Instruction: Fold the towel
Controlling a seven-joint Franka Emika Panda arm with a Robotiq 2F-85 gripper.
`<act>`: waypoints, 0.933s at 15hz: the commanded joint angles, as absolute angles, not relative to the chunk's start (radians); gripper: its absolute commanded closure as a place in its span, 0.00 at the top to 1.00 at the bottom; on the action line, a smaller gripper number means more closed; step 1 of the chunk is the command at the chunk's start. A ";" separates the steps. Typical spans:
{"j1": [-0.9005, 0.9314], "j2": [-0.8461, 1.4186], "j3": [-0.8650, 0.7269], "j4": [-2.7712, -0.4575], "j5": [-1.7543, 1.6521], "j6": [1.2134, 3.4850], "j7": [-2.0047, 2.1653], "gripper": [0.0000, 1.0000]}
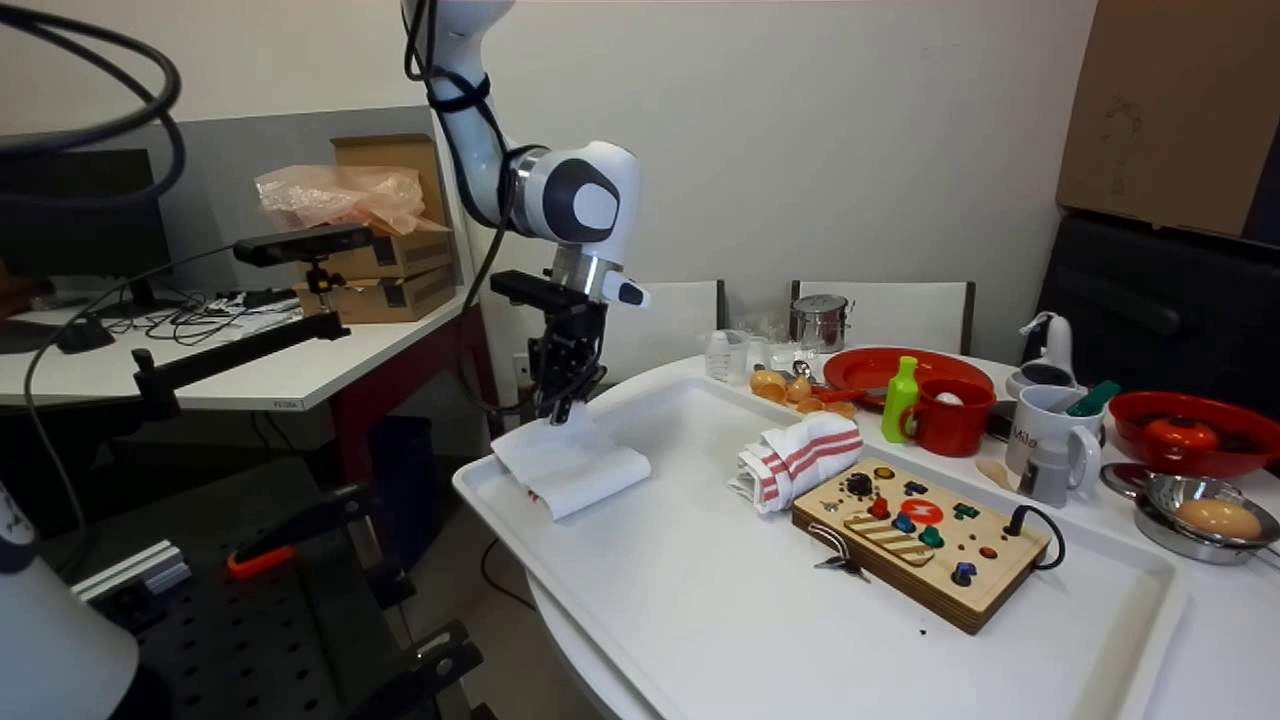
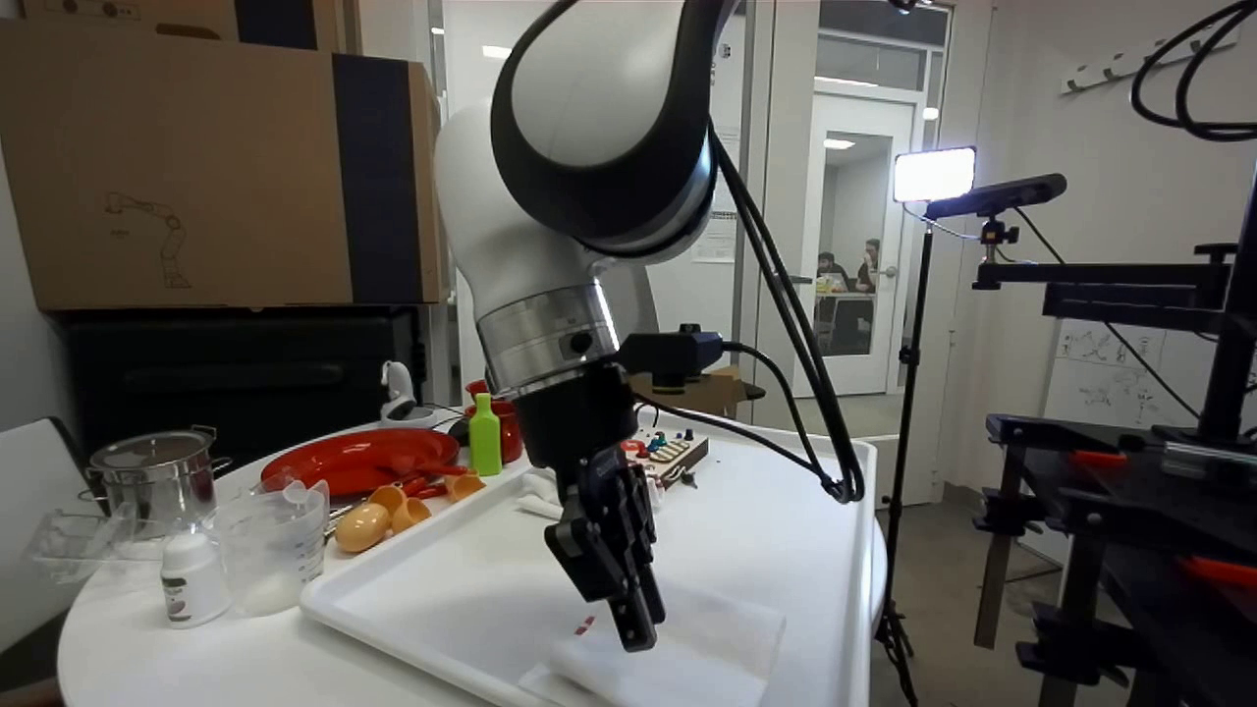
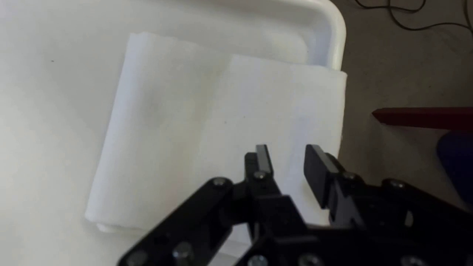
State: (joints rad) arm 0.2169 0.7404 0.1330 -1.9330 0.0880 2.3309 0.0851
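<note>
See the towel [image 3: 177,129], white and folded flat, laid in a corner of the white tray [image 1: 780,610] and across part of its rim in the wrist view. Note a smooth fold along one edge, an under layer peeping out at the lower side, and, in both exterior views, a small red stripe [image 2: 584,625] near an edge. Over this cloth, find the gripper [image 3: 286,155] pointed downward, its fingers [image 3: 317,177] parted by a moderate gap with white cloth visible through it. Hard to judge any contact between them and the towel. Farther along the tray, find a striped cloth [image 1: 800,460], bundled, white with red bands, just beside a wooden panel [image 1: 915,565] of coloured knobs [image 1: 931,537] with a black cable [image 1: 1018,520] plugged in. Past the tray's long rim, on the round table [image 2: 118,653], pick out a green bottle [image 1: 900,400] near a red mug [image 1: 955,425], a red plate [image 1: 860,368], brown egg shapes [image 2: 363,527] close to a clear measuring cup [image 2: 270,540], a small white bottle [image 2: 191,584] and a steel pot [image 1: 820,322]. Farther along the table, notice a printed white mug [image 1: 1045,420], a red bowl [image 1: 1190,465] and a steel pan [image 1: 1185,545] with a brown egg [image 1: 1218,518] inside. In the background, make out a cardboard box [image 2: 196,167] atop a black case [image 2: 236,363], and, in an exterior view, a desk [image 1: 230,365] bearing a monitor [image 1: 85,215] and stacked cartons [image 1: 390,290].
</note>
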 commanded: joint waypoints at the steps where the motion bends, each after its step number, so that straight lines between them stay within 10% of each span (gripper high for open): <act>1: 0.235 0.773 0.114 -1.875 0.062 2.294 0.124 0.62; 6: 0.220 0.767 0.115 -1.864 0.069 2.290 0.118 0.98; 14: 0.135 0.708 0.103 -1.887 0.098 2.251 0.081 1.00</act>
State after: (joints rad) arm 0.1723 0.7390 0.1056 -1.8778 0.0812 2.2965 0.0962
